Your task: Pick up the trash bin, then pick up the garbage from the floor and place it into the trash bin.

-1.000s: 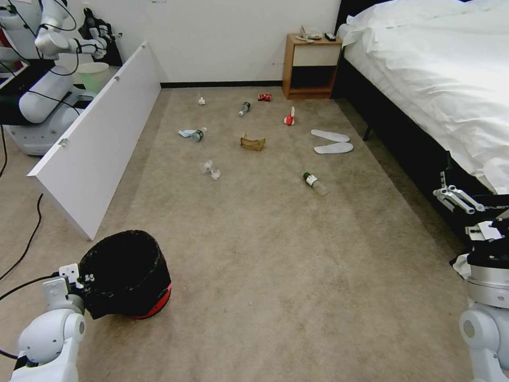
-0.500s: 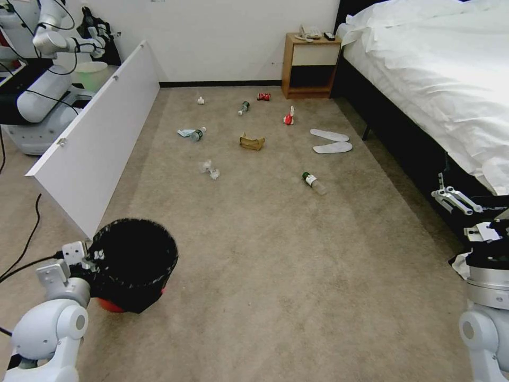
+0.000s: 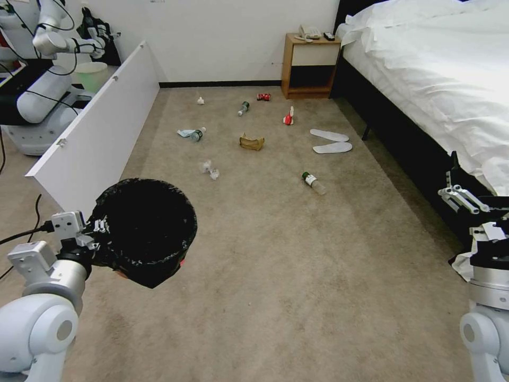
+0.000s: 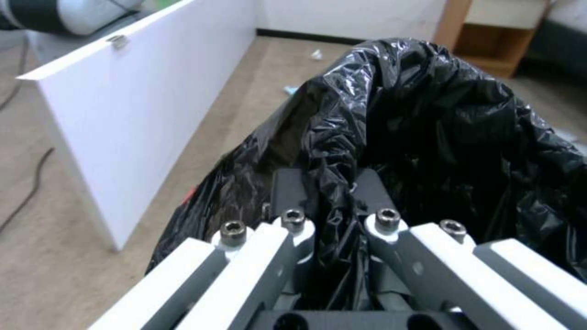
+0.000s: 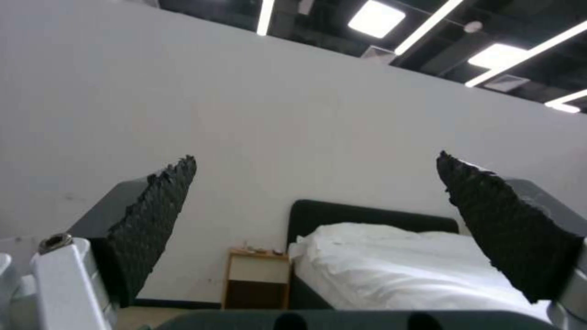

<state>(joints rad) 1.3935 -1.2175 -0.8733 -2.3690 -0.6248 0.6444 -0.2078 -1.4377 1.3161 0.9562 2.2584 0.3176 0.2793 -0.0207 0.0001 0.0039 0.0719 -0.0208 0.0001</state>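
Beige carpet (image 3: 275,276) runs to a white wall, a leaning white panel (image 3: 101,138) left of the trash bin (image 3: 146,228). Left tool (image 4: 333,220) pinches the bin's bag-covered rim, bin aloft. Litter lies beyond it; nearest looks the clear bottle (image 3: 314,182). Right tool (image 5: 315,220) gapes empty beside the bed (image 3: 440,85). Next likely: approaching the litter.

Left gripper (image 3: 98,229) is raised at the left, clamped closed; right gripper (image 5: 318,220) idles, fingers wide apart.
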